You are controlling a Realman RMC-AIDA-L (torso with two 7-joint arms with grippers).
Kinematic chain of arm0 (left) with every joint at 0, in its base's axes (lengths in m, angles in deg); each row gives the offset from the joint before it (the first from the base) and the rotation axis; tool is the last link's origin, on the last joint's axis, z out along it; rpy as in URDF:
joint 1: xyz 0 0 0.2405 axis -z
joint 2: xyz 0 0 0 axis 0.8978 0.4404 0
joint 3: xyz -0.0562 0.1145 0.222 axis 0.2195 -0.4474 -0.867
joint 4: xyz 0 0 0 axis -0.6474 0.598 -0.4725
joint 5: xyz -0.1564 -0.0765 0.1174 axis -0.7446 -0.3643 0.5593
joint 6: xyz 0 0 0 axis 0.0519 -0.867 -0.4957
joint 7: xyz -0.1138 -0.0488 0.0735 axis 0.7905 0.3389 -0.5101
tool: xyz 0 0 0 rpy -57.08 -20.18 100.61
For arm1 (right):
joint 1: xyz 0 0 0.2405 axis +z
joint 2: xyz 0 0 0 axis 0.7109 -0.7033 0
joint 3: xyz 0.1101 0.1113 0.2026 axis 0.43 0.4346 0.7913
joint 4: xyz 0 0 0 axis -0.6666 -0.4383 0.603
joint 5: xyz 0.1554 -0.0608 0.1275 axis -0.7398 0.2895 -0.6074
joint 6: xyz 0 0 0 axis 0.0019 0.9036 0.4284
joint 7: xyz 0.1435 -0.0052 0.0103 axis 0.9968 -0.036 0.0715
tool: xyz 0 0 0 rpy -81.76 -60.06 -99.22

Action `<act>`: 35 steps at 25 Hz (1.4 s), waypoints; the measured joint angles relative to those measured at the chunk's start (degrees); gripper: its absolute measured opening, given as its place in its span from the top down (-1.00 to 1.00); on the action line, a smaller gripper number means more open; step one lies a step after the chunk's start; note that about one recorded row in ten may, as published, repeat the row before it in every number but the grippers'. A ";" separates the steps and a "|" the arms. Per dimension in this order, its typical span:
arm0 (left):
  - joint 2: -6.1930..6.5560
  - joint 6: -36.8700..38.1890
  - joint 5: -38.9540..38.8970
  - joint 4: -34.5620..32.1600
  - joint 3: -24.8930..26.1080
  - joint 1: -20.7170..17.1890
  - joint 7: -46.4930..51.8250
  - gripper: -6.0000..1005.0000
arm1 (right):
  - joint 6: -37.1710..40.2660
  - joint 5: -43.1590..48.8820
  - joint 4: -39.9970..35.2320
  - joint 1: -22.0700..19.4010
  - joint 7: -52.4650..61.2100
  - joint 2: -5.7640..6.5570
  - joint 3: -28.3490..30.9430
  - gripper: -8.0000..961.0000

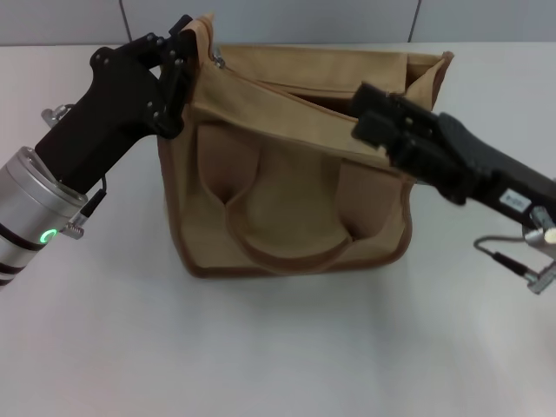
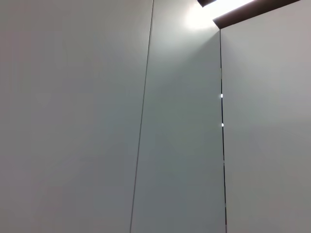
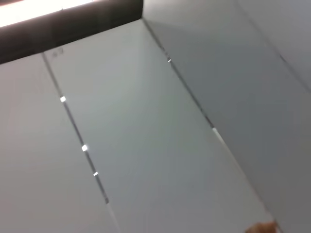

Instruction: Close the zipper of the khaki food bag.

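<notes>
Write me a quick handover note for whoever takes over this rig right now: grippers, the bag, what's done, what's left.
Left gripper: at the khaki food bag's top corner on the robot's left, gripping the fabric edge.
Right gripper: at the front rim of the bag's opening, toward the robot's right; its grip cannot be told.
Bag: stands upright on the white table, handles hanging down the front.
Done: both arms are at the bag's top.
Left: the top gapes open, so the zipper is not closed. Its pull may be the small shiny bit near the left gripper, unconfirmed. The wrist views show mostly wall panels.
</notes>
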 joint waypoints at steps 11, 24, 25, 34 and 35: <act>0.00 0.00 -0.22 1.08 0.59 0.83 -0.43 0.97 | -6.92 -0.16 4.69 6.77 20.64 -0.11 6.94 -0.29; 0.00 -0.36 -0.29 1.48 0.62 1.97 -0.69 0.97 | -15.55 -0.14 12.65 10.90 23.77 -0.29 7.79 0.01; 0.00 -0.33 -0.29 1.48 0.64 1.99 -0.69 0.97 | -15.55 -0.14 12.65 10.90 23.77 -0.29 7.79 0.10; 0.00 -0.10 -0.29 1.73 0.77 2.35 -0.73 0.97 | -15.80 0.50 13.50 12.56 22.84 -0.28 7.77 0.19; 0.00 -0.10 -0.29 1.73 0.77 2.35 -0.73 0.97 | -15.80 0.50 13.50 12.56 22.84 -0.28 7.77 0.19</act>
